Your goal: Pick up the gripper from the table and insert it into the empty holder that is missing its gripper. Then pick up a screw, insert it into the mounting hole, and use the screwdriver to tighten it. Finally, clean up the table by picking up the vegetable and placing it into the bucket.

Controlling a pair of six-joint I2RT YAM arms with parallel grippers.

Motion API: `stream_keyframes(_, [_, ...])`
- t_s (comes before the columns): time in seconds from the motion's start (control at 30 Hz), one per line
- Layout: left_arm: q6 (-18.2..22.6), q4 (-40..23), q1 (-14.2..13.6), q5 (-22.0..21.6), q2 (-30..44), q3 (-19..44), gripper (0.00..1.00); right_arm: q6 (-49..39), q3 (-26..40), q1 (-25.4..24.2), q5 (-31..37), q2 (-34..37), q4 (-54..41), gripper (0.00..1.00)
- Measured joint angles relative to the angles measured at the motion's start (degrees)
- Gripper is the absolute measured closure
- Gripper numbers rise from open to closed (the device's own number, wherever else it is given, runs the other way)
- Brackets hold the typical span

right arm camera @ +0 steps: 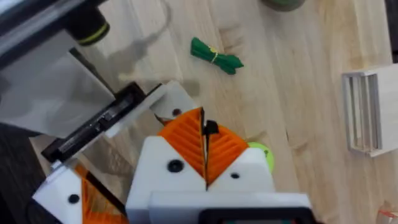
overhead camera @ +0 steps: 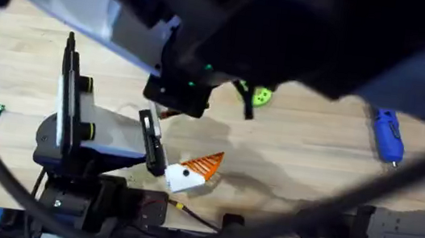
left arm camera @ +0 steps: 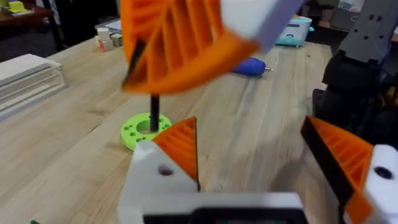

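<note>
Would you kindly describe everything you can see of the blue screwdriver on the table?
The screwdriver is a stubby blue cylinder that looks like plastic, with a narrow tip at one end. In the overhead view it lies flat on the bare wooden table at the right, tip towards the arms' bases. Nothing touches it and neither gripper is near it. The left wrist view shows it as a blue shape lying beyond the green ring disc.

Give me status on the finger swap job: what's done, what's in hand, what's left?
Done, apparently: the left pincer is open and shows orange ribbed pads on both sides. In hand: the right pincer is shut on a thin black pin, likely the screw, by the green ring disc. Left: the screwdriver lies apart on the table, and the vegetable is also on the wood.
</note>
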Motion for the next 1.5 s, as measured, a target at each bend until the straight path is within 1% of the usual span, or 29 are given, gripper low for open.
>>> stream_keyframes(0.23, [-0.03, 0.00, 0.00, 0.00, -0.01, 0.00, 0.008, 0.02, 0.00, 0.71, 0.02, 3.32, -0.02, 0.993])
stream_keyframes(0.6, [-0.07, -0.02, 0.00, 0.00, -0.02, 0.00, 0.008, 0.02, 0.00, 1.01, 0.28, 3.35, -0.99, 0.993])
stream_keyframes(0.9, [0.00, -0.02, 0.00, 0.02, -0.02, 0.00, 0.008, 0.02, 0.09, 2.84, 0.50, 3.35, -1.67, 0.993])
stream_keyframes(1.5, [0.00, -0.02, 0.00, 0.00, 0.00, 0.00, 0.008, 0.22, 0.09, 2.87, 1.02, 3.37, -1.66, 0.993])
